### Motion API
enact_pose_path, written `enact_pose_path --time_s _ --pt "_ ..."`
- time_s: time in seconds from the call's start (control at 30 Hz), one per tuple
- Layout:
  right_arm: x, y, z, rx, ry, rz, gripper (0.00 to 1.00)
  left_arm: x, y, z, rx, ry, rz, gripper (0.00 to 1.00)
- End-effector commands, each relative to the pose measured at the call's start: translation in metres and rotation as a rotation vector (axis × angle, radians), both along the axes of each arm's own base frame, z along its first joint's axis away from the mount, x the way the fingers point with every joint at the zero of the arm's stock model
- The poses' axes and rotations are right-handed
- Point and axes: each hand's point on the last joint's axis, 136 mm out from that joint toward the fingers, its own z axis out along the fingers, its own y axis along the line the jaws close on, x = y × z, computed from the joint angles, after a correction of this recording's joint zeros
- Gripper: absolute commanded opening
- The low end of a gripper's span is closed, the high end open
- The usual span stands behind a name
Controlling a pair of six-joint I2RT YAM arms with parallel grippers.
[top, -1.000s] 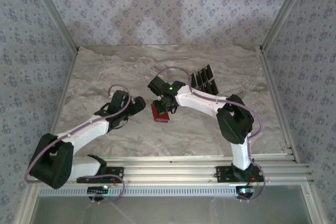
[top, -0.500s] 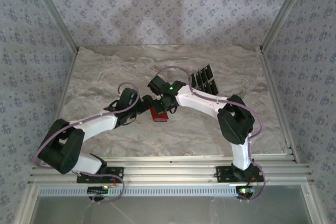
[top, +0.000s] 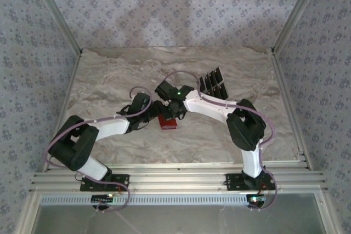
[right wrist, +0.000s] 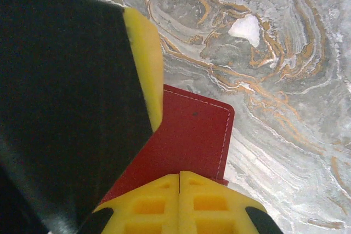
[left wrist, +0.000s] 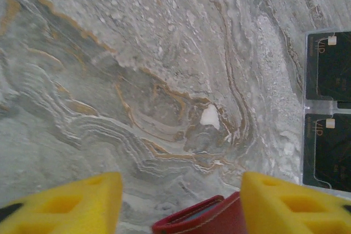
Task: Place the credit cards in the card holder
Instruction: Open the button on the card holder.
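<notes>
Gripping red card holder [right wrist: 189, 141], right end effector

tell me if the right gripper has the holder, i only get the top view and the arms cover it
Observer: Yes. The right gripper has its yellow pads shut together on one edge of the red holder.
Operator: and the left one
Observer: On the left gripper the holder's edge sits between the fingers. It touches one finger, with a gap at the other.
Operator: cards look ok
Observer: The left wrist view has two black cards side by side beyond the holder. Each has a small pale mark at one corner.
</notes>
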Motion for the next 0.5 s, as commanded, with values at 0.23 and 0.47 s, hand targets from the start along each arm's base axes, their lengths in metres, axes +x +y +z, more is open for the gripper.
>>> enact_pose_path --time_s 0.23,0.47 --pt "-0.0021 0.0065 0.004 0.054 0.003 -0.014 0.0 0.0052 -0.026 0.0142 -0.086 -0.057 -0.04 0.26" --pt "0.0011 0.0009 0.0055 0.066 -0.002 -0.042 0.0 0.0051 -0.0261 0.0169 -0.098 -0.075 -0.036 0.04"
